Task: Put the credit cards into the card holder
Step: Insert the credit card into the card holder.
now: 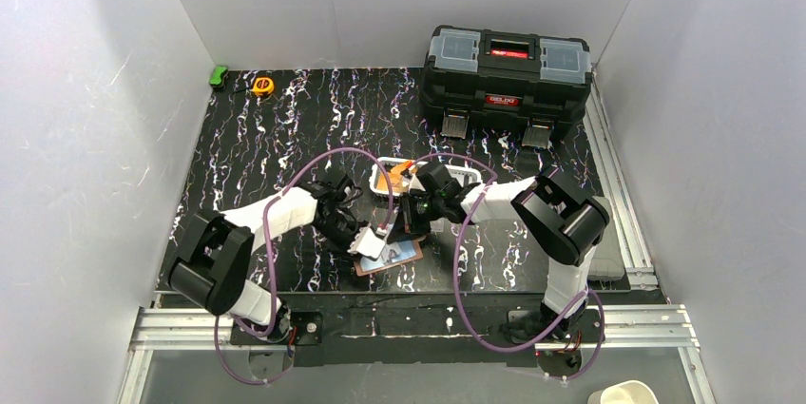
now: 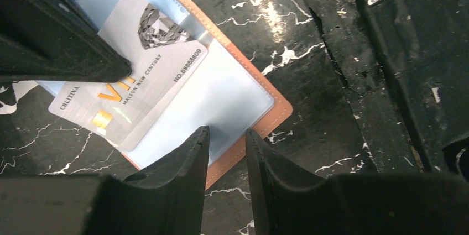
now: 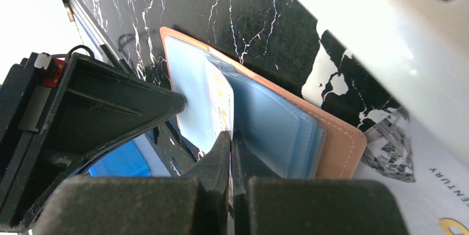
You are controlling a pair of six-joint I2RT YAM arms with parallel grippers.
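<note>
— Near the front edge of the bench [image 1: 285, 138], between my two arms, the card holder [image 1: 392, 258] lies open, with its tan cover down and its pale blue sleeves facing up.

— And the cards?

— From the left wrist I see a pale card [image 2: 138, 74] with gold lettering and a diamond print. It stands tilted up from the holder [image 2: 238, 97], between my right fingertips, with its lower edge at the sleeves. An orange card [image 1: 392, 179] sits in the white basket [image 1: 464, 172] just behind the holder.

— How do the left jaws stand?

— Slightly apart, with nothing between them that I can see. Their fingertips [image 2: 191, 157] sit over the holder's near edge, on the bare sleeve beside the pale card. I cannot tell whether they touch it or hang just above.

— And the right jaws?

— Pressed together. From the right wrist, their fingertips [image 3: 221, 155] meet at the edge of the sleeves, where the pale card with yellow marks stands against the blue ones. They hold that card between them. In the same view, one black finger of my left arm comes up against the face of the outer sleeve.

— Anything else on the bench?

— A black toolbox [image 1: 507, 71] stands at the back right, lid down. A yellow tape measure [image 1: 262, 86] lies at the back left. Both are well apart from the holder.
</note>
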